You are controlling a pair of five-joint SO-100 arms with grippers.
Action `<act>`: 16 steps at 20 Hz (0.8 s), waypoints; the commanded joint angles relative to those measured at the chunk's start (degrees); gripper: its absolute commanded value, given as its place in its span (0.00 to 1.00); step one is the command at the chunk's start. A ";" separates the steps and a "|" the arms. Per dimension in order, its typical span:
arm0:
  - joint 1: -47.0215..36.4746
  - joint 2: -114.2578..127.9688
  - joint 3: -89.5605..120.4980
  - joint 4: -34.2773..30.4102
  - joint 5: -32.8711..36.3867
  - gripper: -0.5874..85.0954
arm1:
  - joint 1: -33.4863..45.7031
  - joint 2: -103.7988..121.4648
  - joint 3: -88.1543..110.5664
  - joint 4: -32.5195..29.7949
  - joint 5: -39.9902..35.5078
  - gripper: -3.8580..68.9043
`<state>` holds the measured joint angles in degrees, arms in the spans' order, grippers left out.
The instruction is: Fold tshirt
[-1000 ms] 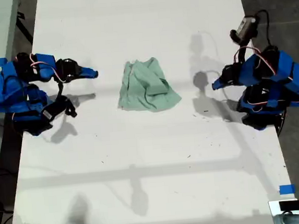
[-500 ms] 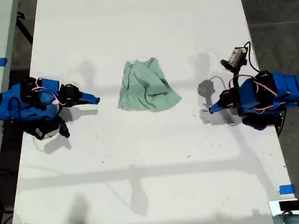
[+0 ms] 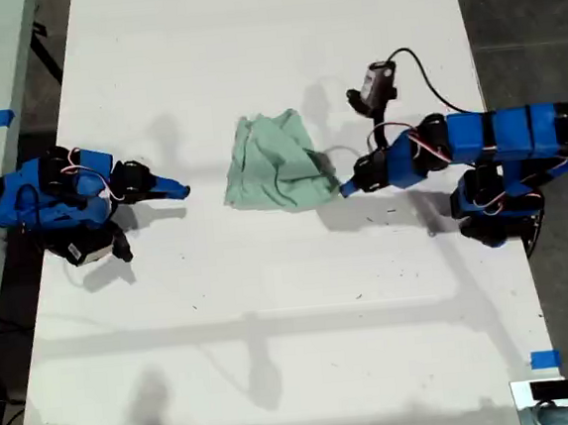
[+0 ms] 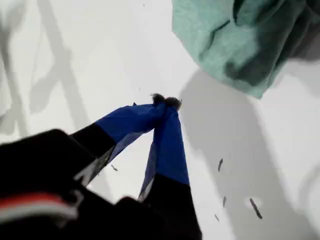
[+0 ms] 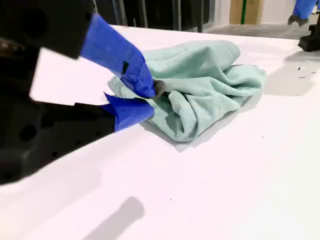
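The pale mint-green cloth t-shirt point(image 3: 278, 163) lies crumpled in a loose heap on the white bench point(image 3: 274, 323), its folds bunched over one another and no sleeve laid out flat.

My first claw point(image 3: 185, 192) sits low over the bench on the exterior view's left of the t-shirt, well apart from it. In its own wrist view the 2 blue jaws of this claw point(image 4: 165, 102) meet at their tips with nothing between them, and the t-shirt point(image 4: 235, 45) lies beyond with bare bench in the gap.

My second claw point(image 3: 346, 188) reaches in from the exterior view's right of the t-shirt, its tip right at the cloth's edge. Up close, its 2 blue jaws point(image 5: 144, 98) are shut together, the upper one against the t-shirt point(image 5: 210, 80). I cannot tell whether any cloth sits between them.
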<state>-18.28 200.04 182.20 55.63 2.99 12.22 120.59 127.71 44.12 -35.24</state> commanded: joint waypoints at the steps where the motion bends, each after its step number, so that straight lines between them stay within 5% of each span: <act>1: 0.09 6.15 0.97 0.35 -0.44 0.04 | 1.49 -13.89 -12.66 -4.66 -3.43 0.04; 10: 0.79 6.15 0.97 0.79 -0.70 0.03 | 4.57 -26.10 -20.04 -4.22 -8.44 0.04; 16: 0.53 6.15 1.05 0.97 -0.53 0.03 | 18.98 -37.18 -31.55 -6.77 -20.83 0.03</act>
<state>-18.28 200.04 182.20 56.51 2.99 25.40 84.90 103.71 41.13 -51.86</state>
